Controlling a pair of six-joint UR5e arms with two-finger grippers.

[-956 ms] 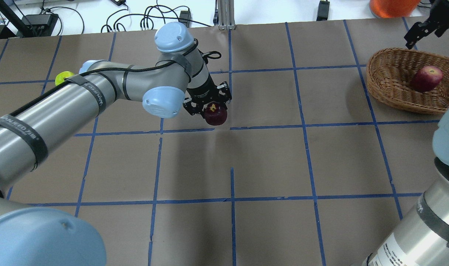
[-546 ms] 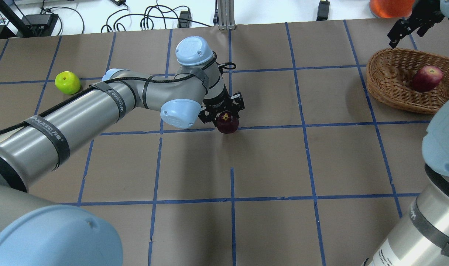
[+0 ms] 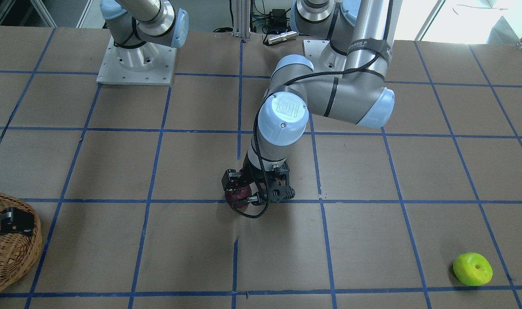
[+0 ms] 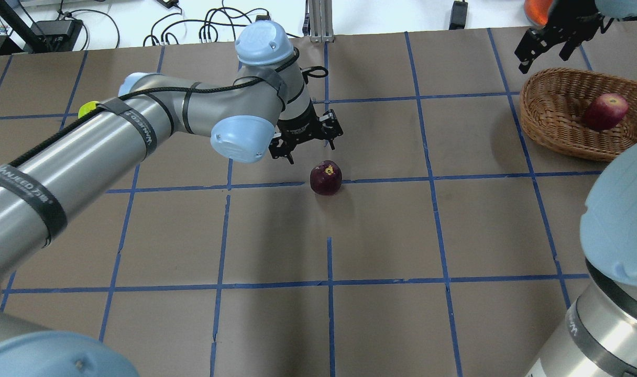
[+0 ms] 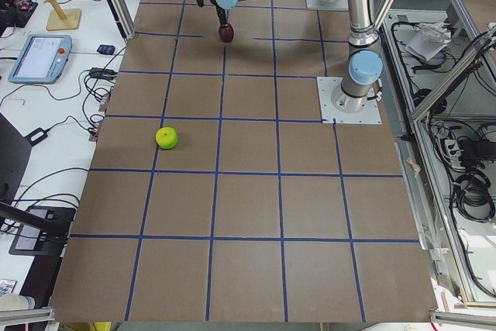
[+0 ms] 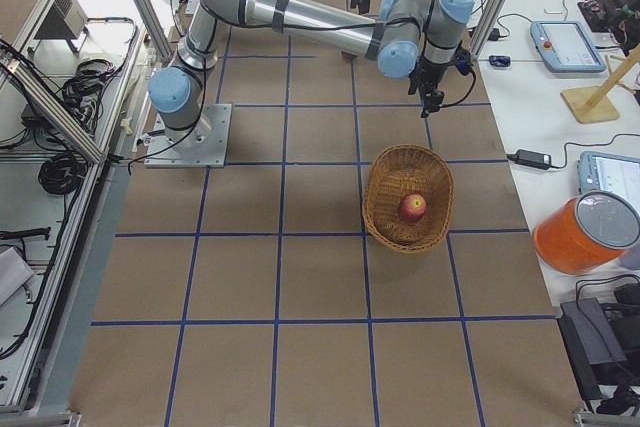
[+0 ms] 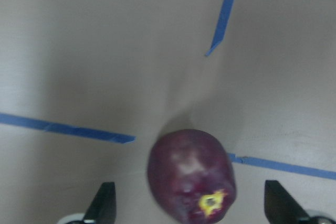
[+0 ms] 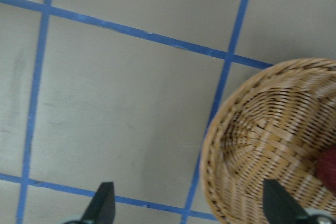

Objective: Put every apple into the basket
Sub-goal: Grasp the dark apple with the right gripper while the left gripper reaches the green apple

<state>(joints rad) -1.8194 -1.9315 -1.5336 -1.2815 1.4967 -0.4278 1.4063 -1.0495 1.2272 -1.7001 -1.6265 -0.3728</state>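
Note:
The dark purple apple (image 4: 326,178) sits on the brown table on a blue tape line, stem end up. My left gripper (image 4: 308,144) is open and hangs just behind and above it; in the left wrist view the apple (image 7: 191,174) lies between the spread fingertips (image 7: 102,205). The red apple (image 4: 605,111) lies in the wicker basket (image 4: 554,120) at the far right. My right gripper (image 4: 542,56) is open and empty, just left of the basket's far rim. The yellow-green apple (image 3: 472,269) rests far on my left, mostly hidden by the left arm in the overhead view.
An orange container (image 4: 536,10) stands off the table's far right corner. Cables and power bricks (image 4: 208,29) lie past the far edge. The left arm (image 4: 114,136) spans the left half of the table.
My left gripper has opened, left the purple apple on the table and drawn up and back. My right gripper has moved left, along the basket's far rim.

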